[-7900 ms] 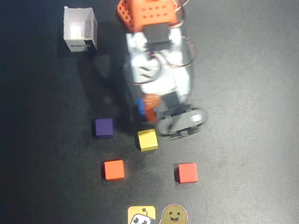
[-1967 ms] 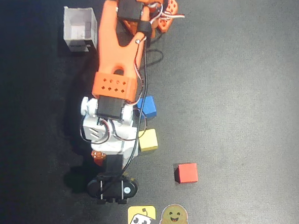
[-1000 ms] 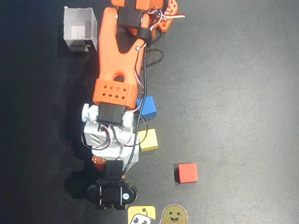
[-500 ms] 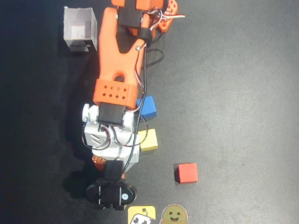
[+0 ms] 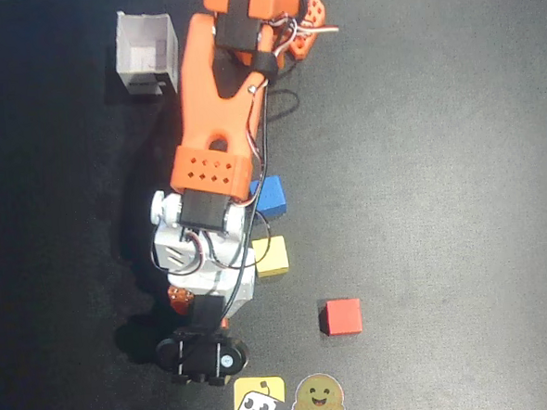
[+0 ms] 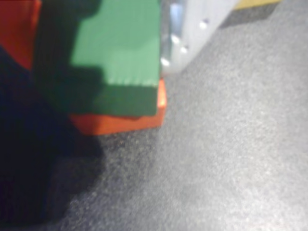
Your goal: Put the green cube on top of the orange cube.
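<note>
In the wrist view the green cube (image 6: pixel 125 43) sits on top of the orange cube (image 6: pixel 125 122), whose front and right edges show below it. My gripper (image 6: pixel 110 48) is closed around the green cube: a white finger (image 6: pixel 192 29) lies against its right face and an orange-red finger is at its left side. In the overhead view the arm hides both cubes. The gripper (image 5: pixel 197 298) is low over the mat at the lower left, under the white wrist.
A yellow cube (image 5: pixel 271 255) and a blue cube (image 5: pixel 271 196) lie just right of the arm, and a red cube (image 5: pixel 342 317) lies farther right. A white open box (image 5: pixel 145 53) stands at the top left. Two stickers (image 5: pixel 259 401) sit at the bottom edge.
</note>
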`<state>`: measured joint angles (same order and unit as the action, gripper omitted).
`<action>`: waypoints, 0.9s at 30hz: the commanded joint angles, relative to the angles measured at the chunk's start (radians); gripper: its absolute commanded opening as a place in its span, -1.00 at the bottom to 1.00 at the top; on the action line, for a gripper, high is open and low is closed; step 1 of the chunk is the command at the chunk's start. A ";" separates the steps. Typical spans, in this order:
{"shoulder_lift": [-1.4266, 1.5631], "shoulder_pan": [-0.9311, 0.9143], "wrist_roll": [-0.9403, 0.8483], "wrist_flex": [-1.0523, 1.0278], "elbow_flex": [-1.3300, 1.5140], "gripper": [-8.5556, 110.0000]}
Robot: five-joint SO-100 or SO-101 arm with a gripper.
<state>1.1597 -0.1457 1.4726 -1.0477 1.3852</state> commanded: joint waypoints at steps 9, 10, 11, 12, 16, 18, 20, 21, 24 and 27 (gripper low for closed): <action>0.153 0.006 0.006 0.014 0.037 -0.52; 0.163 0.006 0.006 0.021 0.048 -0.51; 0.170 0.006 0.006 0.025 0.055 -0.50; 0.178 0.006 0.008 0.025 0.063 -0.50; 0.209 0.008 0.012 0.035 0.097 -0.50; 0.225 0.009 0.012 0.035 0.110 -0.50; 0.250 0.009 0.012 0.035 0.129 -0.50; 0.264 0.009 0.012 0.037 0.140 -0.50; 0.310 0.009 0.012 0.037 0.175 -0.50; 0.382 0.009 0.011 0.051 0.241 -0.50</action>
<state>1.4297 -0.1442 1.4757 -1.0216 1.5999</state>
